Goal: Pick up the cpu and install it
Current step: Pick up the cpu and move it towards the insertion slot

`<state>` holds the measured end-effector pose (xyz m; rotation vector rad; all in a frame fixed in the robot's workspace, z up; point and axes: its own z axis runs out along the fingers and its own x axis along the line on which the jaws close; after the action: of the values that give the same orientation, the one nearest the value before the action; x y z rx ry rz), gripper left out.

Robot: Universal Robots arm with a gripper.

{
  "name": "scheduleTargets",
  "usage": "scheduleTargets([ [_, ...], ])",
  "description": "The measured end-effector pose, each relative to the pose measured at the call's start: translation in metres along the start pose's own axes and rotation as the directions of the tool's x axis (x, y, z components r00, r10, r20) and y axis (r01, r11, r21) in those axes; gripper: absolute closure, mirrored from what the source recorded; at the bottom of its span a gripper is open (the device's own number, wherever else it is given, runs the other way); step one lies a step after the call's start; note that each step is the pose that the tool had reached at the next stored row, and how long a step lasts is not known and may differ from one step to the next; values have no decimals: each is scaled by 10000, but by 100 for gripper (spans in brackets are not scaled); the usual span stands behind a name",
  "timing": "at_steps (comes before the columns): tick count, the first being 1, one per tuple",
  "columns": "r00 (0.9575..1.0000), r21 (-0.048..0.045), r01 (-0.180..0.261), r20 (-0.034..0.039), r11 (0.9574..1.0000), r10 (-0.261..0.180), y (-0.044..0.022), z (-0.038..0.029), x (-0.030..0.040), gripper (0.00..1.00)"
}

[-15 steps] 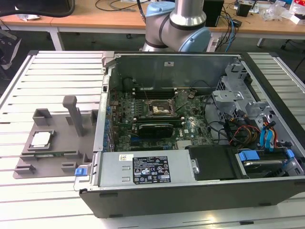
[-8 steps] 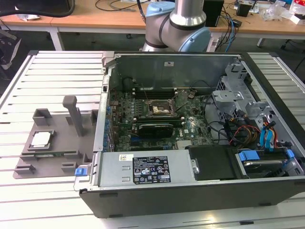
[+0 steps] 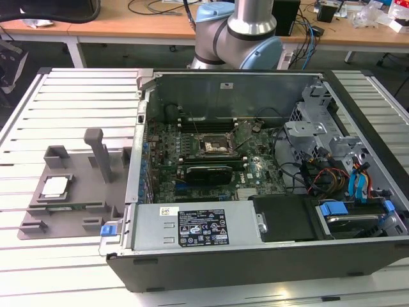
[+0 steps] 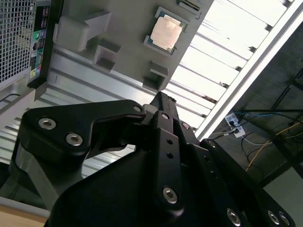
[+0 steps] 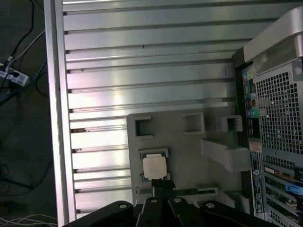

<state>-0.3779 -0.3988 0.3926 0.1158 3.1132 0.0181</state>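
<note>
Shows the cpu lying flat, pale metal top up, in a square pocket of a grey holder plate on the slatted aluminium table, to the exterior view's left of the open computer case. Puts the cpu outside the case and well apart from the dark metal-framed socket on the board inside, with 1 long black card lying just beside that socket. Picks out 1 tall grey post rising from the holder plate between the cpu and the case wall. Catches the arm, blue and silver, standing behind the case. Finds the gripper in both wrist views hanging above the holder plate, its black fingers closed together and grasping nothing. Sets the fingertips apart from the cpu in the second wrist view; lines them up against 1 edge of the cpu in the first wrist view, contact impossible to tell.
</note>
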Motion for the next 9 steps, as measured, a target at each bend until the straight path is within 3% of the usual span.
scheduleTargets([
  [1, 10000, 461, 11, 35, 9989, -12, 4, 0, 0, 89],
  [2, 10000, 514, 13, 40, 9987, -15, 3, 1, 0, 89],
  [8, 10000, 521, 13, 39, 9986, -15, 4, 0, 0, 89],
  [9, 10000, 522, 13, 39, 9986, -15, 4, 0, 0, 83],
])
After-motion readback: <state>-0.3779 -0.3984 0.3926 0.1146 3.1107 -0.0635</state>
